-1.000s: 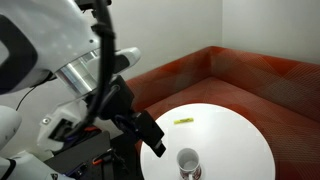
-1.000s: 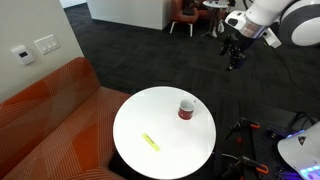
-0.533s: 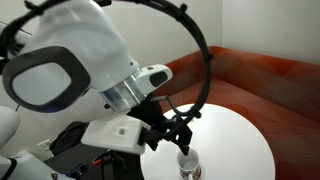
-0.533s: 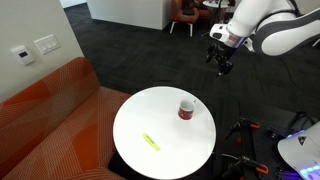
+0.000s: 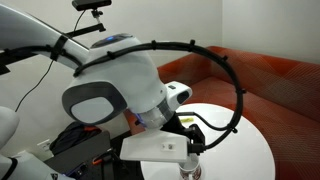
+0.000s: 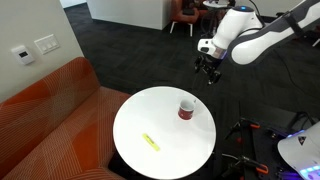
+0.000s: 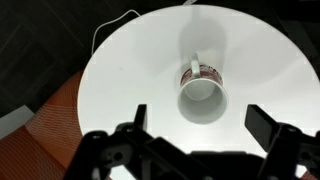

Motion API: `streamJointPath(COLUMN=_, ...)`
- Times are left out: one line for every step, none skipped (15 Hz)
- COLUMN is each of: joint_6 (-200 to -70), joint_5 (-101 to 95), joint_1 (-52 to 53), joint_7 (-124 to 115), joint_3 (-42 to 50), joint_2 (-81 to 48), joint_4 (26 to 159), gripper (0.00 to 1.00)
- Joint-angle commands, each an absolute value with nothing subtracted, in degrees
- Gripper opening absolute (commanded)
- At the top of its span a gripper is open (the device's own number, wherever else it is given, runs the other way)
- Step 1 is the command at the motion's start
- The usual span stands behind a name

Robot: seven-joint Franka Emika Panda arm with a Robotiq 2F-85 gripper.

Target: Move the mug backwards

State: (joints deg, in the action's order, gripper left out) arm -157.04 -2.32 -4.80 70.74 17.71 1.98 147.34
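Gripper (image 6: 208,78) spread wide, holding nothing, poised above mug (image 7: 201,96); mug upright on round white table (image 7: 120,70), apparently no contact.

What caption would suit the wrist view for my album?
Open pincer hovering above a white mug on a round white table.

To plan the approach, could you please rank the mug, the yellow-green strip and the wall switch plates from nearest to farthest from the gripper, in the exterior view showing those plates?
1. The mug, on the side of the table nearest the open gripper.
2. The yellow-green strip, on the table's opposite side.
3. The wall switch plates, on the wall beyond the sofa.
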Motion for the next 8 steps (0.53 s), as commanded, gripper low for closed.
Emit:
streamJointPath(joint_6=-158.8, joint_5=-3.1, joint_1=-6.4, joint_7=69.9, joint_3=14.1, joint_2=-3.9, joint_4=143.9, gripper=1.0)
streamJointPath(joint_6=-157.1, joint_5=-2.6, joint_1=-7.2, joint_7=70.3, joint_3=13.8, joint_2=-0.8, joint_4=145.9, gripper=1.0)
streamJointPath(joint_6=-157.3, joint_5=-2.7, joint_1=-7.3, joint_7=70.2, joint_3=13.1, joint_2=-2.0, joint_4=145.3, gripper=1.0)
streamJointPath(joint_6=-157.5, joint_5=-2.8, joint_1=-7.4, joint_7=70.1, joint_3=12.7, joint_2=-2.8, joint_4=144.9, gripper=1.0)
streamJointPath(joint_6=-157.5, joint_5=-2.8, joint_1=-7.6, joint_7=70.1, joint_3=12.5, joint_2=-3.3, joint_4=144.6, gripper=1.0)
streamJointPath(joint_6=-157.5, joint_5=-2.8, joint_1=-7.7, joint_7=70.1, joint_3=12.5, joint_2=-3.5, joint_4=144.4, gripper=1.0)
streamJointPath(joint_6=-157.5, joint_5=-2.8, joint_1=-7.8, joint_7=70.1, joint_3=12.5, joint_2=-3.5, joint_4=144.4, gripper=1.0)
streamJointPath(joint_6=-157.5, joint_5=-2.8, joint_1=-7.8, joint_7=70.1, joint_3=12.6, joint_2=-3.5, joint_4=144.3, gripper=1.0)
